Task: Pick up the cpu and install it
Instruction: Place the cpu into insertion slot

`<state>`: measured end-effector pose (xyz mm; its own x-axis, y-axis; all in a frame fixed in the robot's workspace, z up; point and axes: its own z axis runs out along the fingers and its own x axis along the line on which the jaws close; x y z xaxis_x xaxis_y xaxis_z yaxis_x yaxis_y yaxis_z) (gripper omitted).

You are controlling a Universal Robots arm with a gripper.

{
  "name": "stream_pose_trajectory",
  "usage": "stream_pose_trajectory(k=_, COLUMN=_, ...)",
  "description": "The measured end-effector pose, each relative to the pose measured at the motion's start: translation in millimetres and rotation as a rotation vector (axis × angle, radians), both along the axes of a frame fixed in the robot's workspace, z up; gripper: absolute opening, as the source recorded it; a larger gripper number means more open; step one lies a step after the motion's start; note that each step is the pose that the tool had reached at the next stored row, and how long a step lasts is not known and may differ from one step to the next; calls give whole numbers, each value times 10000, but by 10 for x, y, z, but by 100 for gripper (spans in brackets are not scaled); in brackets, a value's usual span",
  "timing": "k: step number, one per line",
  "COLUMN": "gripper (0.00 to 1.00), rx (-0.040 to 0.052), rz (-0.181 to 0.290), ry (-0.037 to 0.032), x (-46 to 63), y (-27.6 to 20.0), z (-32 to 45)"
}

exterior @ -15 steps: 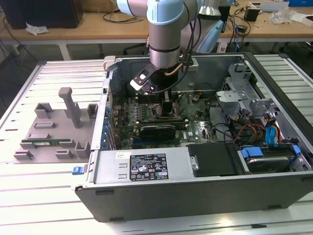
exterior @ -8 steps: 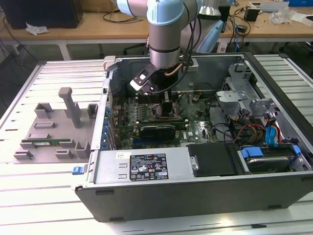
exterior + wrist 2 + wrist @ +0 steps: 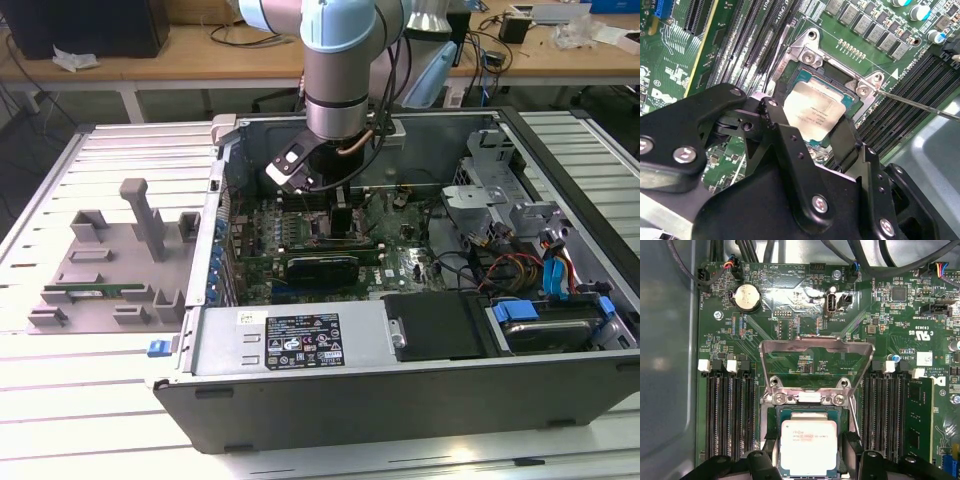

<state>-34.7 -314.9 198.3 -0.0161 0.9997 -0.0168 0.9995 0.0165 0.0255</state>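
The cpu [image 3: 808,447] is a flat square chip with a silver top and a thin green rim. It lies low in the open socket on the motherboard [image 3: 790,305], and I also see the cpu [image 3: 815,112] from the other wrist camera. My gripper [image 3: 808,120] straddles it, with one black finger [image 3: 772,112] and the other finger [image 3: 845,137] standing open just off two opposite edges. The socket's metal load plate [image 3: 817,347] stands swung open beyond the chip. In the exterior view my gripper [image 3: 340,220] reaches down into the open computer case [image 3: 300,345].
Rows of black memory slots [image 3: 732,415] flank the socket, and a green memory stick [image 3: 920,415] sits in one. A thin socket lever [image 3: 915,102] sticks out sideways. Drive bays and cables [image 3: 540,270] fill the case's right. A grey fixture tray [image 3: 110,270] lies outside on the exterior view's left.
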Motion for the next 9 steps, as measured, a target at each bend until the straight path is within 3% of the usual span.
stream_pose_trajectory(k=4, gripper=62, rx=0, rz=0, ry=1, x=0, y=0, z=30)
stream_pose_trajectory(k=7, gripper=62, rx=-1, rz=0, ry=1, x=0, y=0, z=164)
stream_pose_trajectory(k=9, gripper=62, rx=-4, rz=0, ry=1, x=0, y=0, z=202)
